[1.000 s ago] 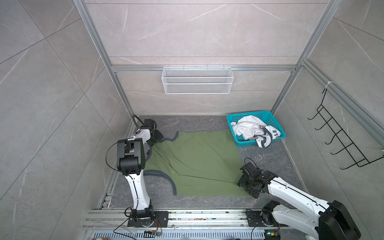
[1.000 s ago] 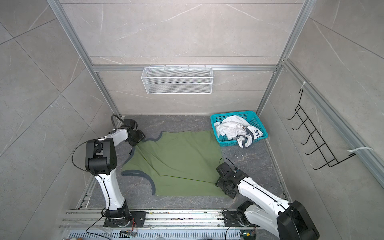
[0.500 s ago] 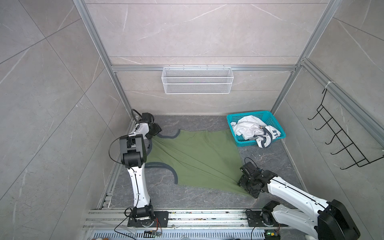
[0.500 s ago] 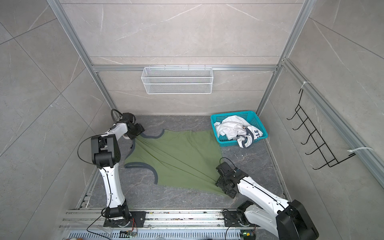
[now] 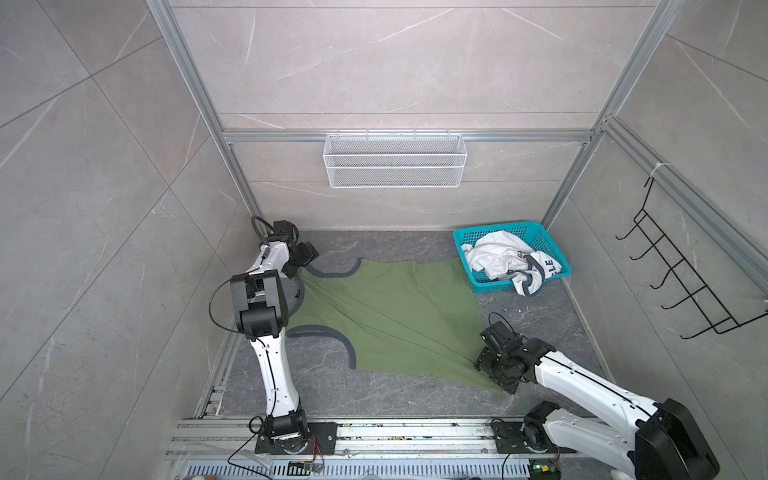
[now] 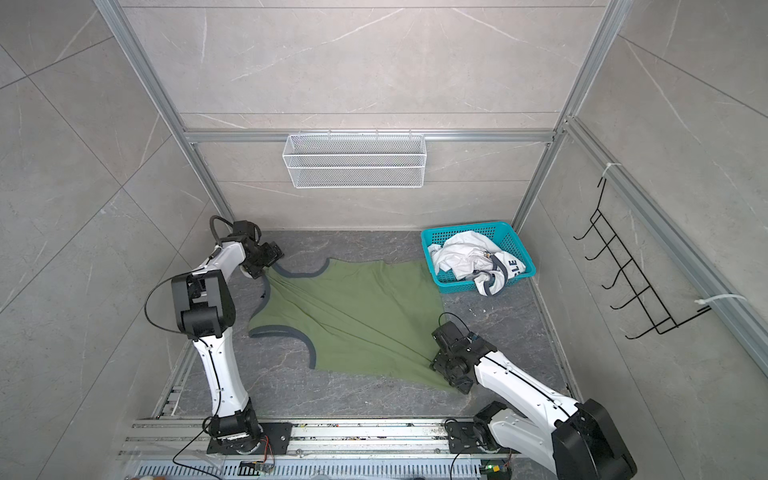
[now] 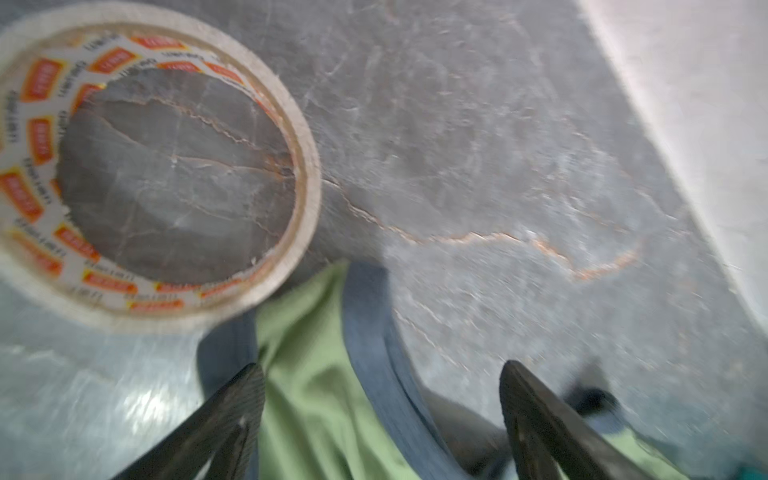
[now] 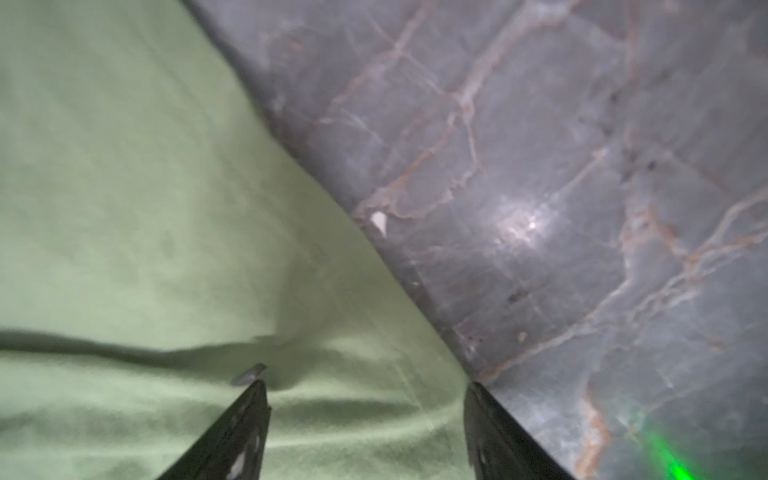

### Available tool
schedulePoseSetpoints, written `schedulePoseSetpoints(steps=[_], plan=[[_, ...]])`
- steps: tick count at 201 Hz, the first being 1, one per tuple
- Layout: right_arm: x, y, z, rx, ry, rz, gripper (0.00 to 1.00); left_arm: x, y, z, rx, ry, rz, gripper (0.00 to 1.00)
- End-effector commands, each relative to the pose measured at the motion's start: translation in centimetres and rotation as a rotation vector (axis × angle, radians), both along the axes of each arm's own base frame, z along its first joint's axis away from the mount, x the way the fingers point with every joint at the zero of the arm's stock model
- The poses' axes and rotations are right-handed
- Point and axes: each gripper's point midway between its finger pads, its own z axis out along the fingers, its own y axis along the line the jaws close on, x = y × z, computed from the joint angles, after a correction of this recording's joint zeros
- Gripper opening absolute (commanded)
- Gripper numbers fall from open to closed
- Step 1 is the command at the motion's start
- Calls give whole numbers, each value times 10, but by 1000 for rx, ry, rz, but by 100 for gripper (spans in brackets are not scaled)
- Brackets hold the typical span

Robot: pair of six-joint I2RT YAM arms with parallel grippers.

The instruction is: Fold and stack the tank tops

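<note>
While the left gripper (image 7: 381, 368) and right gripper (image 8: 365, 385) gape wide, the olive green tank top (image 5: 395, 307) should be smoothed flat before folding.

Left arm (image 5: 272, 365) stood upright from its base, elbow bent, forearm reaching back and down. Left tool (image 7: 380, 370) sat low, jaws spread wide. Right arm (image 5: 582, 382) stretched low, angled inward. Right tool (image 8: 365, 386) pointed down, jaws also wide apart.
</note>
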Motion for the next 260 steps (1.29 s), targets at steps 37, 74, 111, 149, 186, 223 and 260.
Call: schedulePoseSetpoints(steps=[37, 74, 111, 149, 186, 223, 260], plan=[[23, -8, 46, -92, -126, 120, 75, -90, -27, 62, -27, -58, 62, 91], [26, -4, 53, -80, -153, 171, 75, -160, -19, 29, -3, -23, 144, 90], [25, 5, 41, -45, -141, 198, 75, -181, -13, -5, 10, 11, 146, 90], [22, 3, 29, -51, -113, 193, 76, -208, 12, -38, -10, 110, 287, 90], [16, -7, 13, -101, -43, 146, 76, -248, 43, -63, -73, 189, 490, 89], [17, -12, 3, -117, -10, 118, 76, -271, 67, -60, -38, 187, 610, 89], [20, -9, -2, -97, 5, 123, 76, -292, 83, -30, 65, 135, 693, 89]])
